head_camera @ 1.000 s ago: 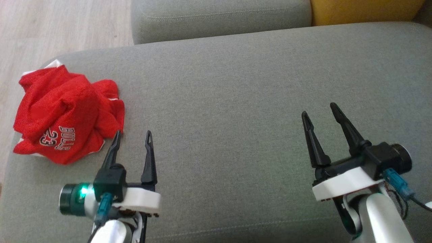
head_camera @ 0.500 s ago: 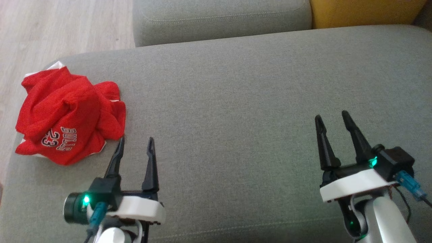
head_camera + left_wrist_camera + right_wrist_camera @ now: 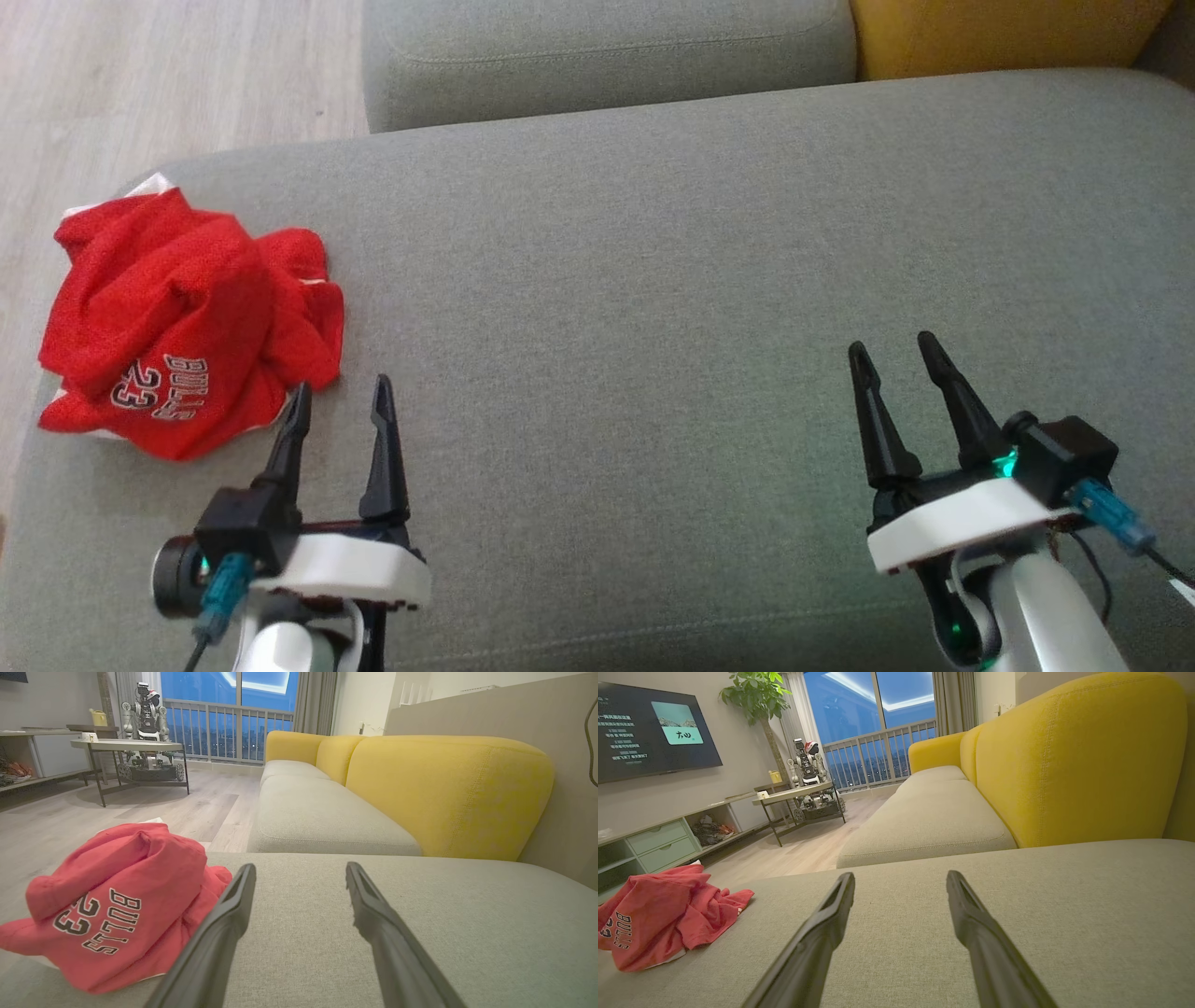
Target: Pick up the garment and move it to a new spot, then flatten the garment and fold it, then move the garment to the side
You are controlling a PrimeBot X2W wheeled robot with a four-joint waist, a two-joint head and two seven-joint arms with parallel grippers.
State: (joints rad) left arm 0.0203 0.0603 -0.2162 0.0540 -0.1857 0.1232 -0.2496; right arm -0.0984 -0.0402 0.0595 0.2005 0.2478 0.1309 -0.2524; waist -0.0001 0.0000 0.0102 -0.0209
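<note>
The garment [image 3: 182, 322] is a crumpled red jersey with white lettering, heaped near the left corner of the grey sofa seat [image 3: 653, 280]. It also shows in the left wrist view as garment [image 3: 117, 905] and in the right wrist view as garment [image 3: 658, 914]. My left gripper [image 3: 341, 397] stands open just right of and below the heap, its fingertips close to the cloth's edge, nothing between them. My right gripper [image 3: 892, 353] is open and empty over bare seat at the right.
A second grey seat cushion [image 3: 607, 51] and a yellow backrest [image 3: 1008, 33] lie beyond the seat. Wooden floor [image 3: 168, 84] drops off at the left edge. A low table [image 3: 126, 746] with another robot stands far off in the room.
Both grippers have drawn back a little toward the bottom of the head view. The left one has shifted slightly left, nearer the garment. Both stay open; the garment has not moved.
</note>
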